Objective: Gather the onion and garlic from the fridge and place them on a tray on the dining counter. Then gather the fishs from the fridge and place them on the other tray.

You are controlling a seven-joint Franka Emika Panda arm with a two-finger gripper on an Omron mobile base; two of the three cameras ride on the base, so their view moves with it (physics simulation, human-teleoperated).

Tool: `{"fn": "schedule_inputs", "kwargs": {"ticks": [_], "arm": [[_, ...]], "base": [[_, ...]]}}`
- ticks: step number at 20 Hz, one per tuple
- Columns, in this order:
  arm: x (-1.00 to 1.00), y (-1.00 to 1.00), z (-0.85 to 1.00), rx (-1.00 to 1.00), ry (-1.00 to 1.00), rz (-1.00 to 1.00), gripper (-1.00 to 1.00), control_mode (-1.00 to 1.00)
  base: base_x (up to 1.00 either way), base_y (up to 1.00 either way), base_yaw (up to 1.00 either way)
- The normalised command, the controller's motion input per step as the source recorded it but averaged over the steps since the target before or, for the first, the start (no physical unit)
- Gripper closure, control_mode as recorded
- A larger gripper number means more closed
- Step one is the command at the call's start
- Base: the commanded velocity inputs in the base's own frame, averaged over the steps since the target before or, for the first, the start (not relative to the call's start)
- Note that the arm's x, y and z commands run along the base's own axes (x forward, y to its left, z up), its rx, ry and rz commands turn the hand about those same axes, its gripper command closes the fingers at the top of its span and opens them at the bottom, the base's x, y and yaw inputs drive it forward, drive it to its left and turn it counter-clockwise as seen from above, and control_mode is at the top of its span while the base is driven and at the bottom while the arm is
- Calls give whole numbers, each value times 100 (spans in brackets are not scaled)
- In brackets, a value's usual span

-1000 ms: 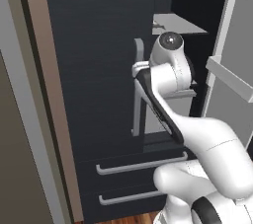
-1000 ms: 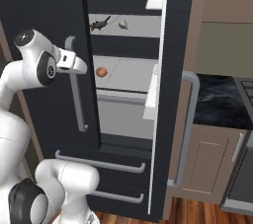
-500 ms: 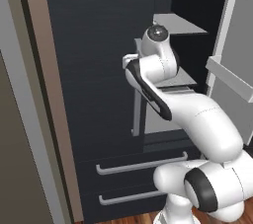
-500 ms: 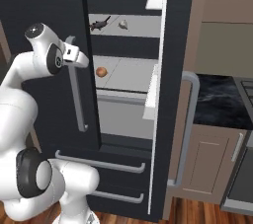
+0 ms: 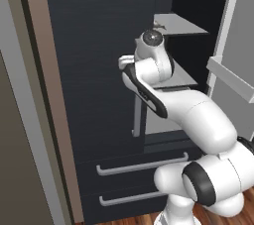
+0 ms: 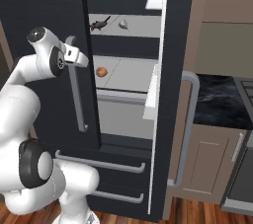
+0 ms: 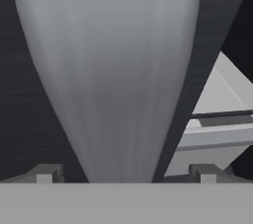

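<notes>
The fridge (image 6: 123, 94) is the largest thing here: tall and black, its right door swung wide, its left door (image 5: 99, 70) closed or nearly so, with two handled drawers (image 6: 99, 161) below. The step in hand, as I judge it, is opening up the fridge: the arm is at the left door's grey bar handle (image 6: 76, 94), and nothing has been gathered yet. The dining desk and its trays are not in these pictures.

The arm (image 5: 188, 115) rises from the base, folds at the elbow and reaches forward and up, with the wrist turned so the hand faces the left door at the upper part of the handle. The tool (image 6: 79, 56) sits right at that bar. In the hand view the bar (image 7: 106, 70) looms huge between the two fingertips (image 7: 45, 172), which stand far apart on either side of it, so the tool is wide and straddles the handle without clamping it.

Inside, on pale grey shelves (image 6: 133, 72), the onion (image 6: 101, 72) lies on the middle shelf near its left edge. On the shelf above lie a dark slender fish (image 6: 100, 23) and, just beside it, a small pale bulb (image 6: 123, 23), probably the garlic.

The next move, I judge, calls for closing on the bar and pulling the door along its arc, then reaching for the onion.
</notes>
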Motion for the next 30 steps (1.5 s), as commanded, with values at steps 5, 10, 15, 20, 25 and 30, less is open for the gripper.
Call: {"fn": "schedule_inputs", "kwargs": {"ticks": [5,10,15,20,25,30], "arm": [[37,0,-15,1,-2,1,100,-100],[43,1,-14,1,0,4,100,-100],[5,27,-7,0,-2,9,100,-100],[-40,70,-7,0,-1,9,100,-100],[-69,80,-8,0,0,1,100,-100],[-99,63,-15,0,-5,0,100,-100]], "base": [[0,0,0],[0,0,0],[0,0,0],[0,0,0],[0,0,0],[0,0,0]]}}
